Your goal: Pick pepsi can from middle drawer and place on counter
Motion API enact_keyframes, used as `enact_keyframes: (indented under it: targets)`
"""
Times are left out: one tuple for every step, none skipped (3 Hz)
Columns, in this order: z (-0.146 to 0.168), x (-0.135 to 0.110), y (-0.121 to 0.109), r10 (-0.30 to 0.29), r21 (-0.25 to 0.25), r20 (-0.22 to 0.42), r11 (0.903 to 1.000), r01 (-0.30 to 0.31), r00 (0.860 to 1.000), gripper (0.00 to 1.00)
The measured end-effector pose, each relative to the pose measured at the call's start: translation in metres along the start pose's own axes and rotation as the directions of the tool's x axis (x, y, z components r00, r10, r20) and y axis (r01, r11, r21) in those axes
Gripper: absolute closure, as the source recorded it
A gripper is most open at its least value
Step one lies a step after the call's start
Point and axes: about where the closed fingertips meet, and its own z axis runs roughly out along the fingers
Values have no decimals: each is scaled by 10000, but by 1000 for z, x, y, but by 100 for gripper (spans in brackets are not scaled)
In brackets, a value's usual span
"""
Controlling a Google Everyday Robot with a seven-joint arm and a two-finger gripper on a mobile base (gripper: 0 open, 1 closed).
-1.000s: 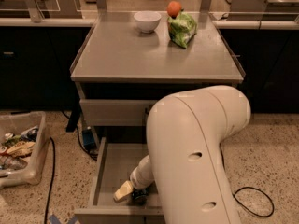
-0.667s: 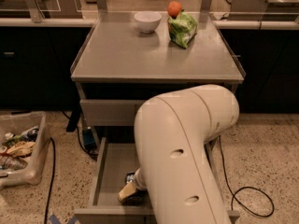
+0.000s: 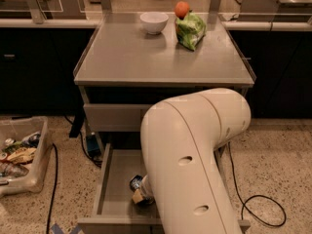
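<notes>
The middle drawer [image 3: 113,179] is pulled open below the cabinet, its grey floor showing on the left. The pepsi can [image 3: 136,183] lies inside it, only its blue and silver end showing beside my arm. My gripper [image 3: 139,195] reaches down into the drawer right at the can; my large cream arm [image 3: 195,160] hides most of it. The counter [image 3: 146,57] is the grey cabinet top above.
On the counter stand a white bowl [image 3: 154,22], a green crinkled snack bag [image 3: 190,29] and an orange fruit [image 3: 182,9]. A clear bin of clutter [image 3: 19,152] sits on the floor at left. A black cable [image 3: 263,206] loops on the floor at right.
My arm has swung left and lower over the drawer, and the gripper has moved slightly down. The blue can end now shows beside it.
</notes>
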Motion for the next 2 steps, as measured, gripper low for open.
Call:
enact_keyframes:
  targets:
    - [0, 0, 0, 0, 0, 0, 10000, 0, 10000, 66]
    - [-3, -1, 1, -1, -3, 1, 10000, 1, 10000, 89]
